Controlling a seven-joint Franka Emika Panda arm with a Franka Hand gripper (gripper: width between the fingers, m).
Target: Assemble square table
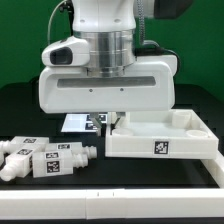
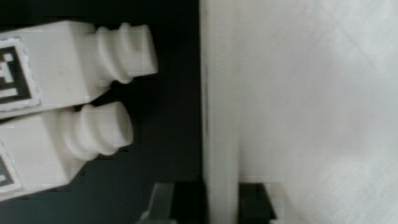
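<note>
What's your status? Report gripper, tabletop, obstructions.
Gripper shut on tabletop rim. Tabletop lies flat, nothing fitted. Loose legs close beside gripped edge, not touching.

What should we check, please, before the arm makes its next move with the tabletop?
1. Gripper shut on the square tabletop: ok, the jaws stand on either side of its rim wall.
2. Tabletop rim facing up: ok.
3. Legs clear of the tabletop: ok, the wrist view shows a dark gap between them.
4. Legs still loose, none fitted: ok, they lie at the exterior view's left.
5. Corner holes unobstructed: cannot tell, insides not visible.
6. Tabletop resting flat: cannot tell from these views.
</note>
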